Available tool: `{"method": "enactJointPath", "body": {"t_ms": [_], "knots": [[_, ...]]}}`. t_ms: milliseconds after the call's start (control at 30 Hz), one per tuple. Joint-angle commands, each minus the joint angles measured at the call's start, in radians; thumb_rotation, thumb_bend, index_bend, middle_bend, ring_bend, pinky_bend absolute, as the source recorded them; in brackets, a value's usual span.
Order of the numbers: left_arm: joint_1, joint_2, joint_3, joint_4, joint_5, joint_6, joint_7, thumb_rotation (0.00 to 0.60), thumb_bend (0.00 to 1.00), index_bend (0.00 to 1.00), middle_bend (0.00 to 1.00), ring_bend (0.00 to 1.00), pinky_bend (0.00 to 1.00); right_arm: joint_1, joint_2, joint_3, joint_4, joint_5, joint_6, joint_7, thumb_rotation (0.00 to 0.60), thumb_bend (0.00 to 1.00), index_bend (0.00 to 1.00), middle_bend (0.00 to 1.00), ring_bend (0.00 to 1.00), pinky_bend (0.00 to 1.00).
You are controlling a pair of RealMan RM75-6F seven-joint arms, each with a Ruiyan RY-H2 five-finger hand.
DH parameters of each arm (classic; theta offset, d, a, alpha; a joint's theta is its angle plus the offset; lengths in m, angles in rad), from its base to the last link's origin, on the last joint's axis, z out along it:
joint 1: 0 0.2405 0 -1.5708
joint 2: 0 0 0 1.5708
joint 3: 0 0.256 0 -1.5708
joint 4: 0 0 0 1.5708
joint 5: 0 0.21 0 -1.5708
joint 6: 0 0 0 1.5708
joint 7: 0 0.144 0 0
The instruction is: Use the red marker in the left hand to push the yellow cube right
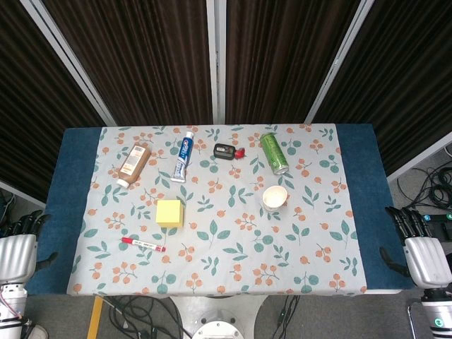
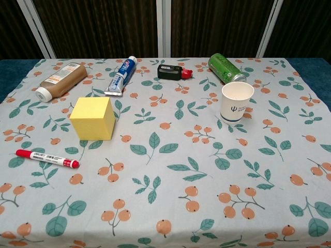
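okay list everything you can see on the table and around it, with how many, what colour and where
marker: 1, red and white, front left, lying flat
cube: 1, yellow, behind the marker
bottle: 1, brown with white cap, back left, on its side
toothpaste tube: 1, white and blue, back, left of centre
small bottle: 1, black with red cap, back centre
can: 1, green, back right, on its side
paper cup: 1, white, upright, in front of the can
tablecloth: 1, pale floral, over the blue table
left hand: 1, off the table's left edge, holding nothing
right hand: 1, off the right edge, holding nothing
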Motion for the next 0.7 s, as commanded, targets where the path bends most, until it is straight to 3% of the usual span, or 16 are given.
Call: {"method": "enactJointPath", "body": {"t_ms": [33, 433, 700], "knots": [[-0.001, -0.001, 0.0, 0.001, 0.0, -0.001, -0.002, 0.6, 0.11, 0.27, 0.27, 0.2, 0.26, 0.0, 0.0, 0.0, -0.002, -0.001, 0.001, -0.003, 0.6, 0.27, 0.03, 0.09, 0.0, 0.0], [-0.018, 0.003, -0.002, 0.011, 0.019, -0.017, -0.018, 0.6, 0.11, 0.28, 0.27, 0.2, 0.26, -0.009, 0.004, 0.003, -0.001, -0.005, 0.026, 0.002, 0.6, 0.27, 0.03, 0.09, 0.0, 0.0], [-0.107, -0.005, -0.007, 0.047, 0.049, -0.141, -0.052, 0.6, 0.16, 0.33, 0.33, 0.2, 0.26, -0.003, 0.006, 0.007, -0.002, -0.006, 0.023, -0.004, 0.6, 0.27, 0.03, 0.09, 0.0, 0.0]]}}
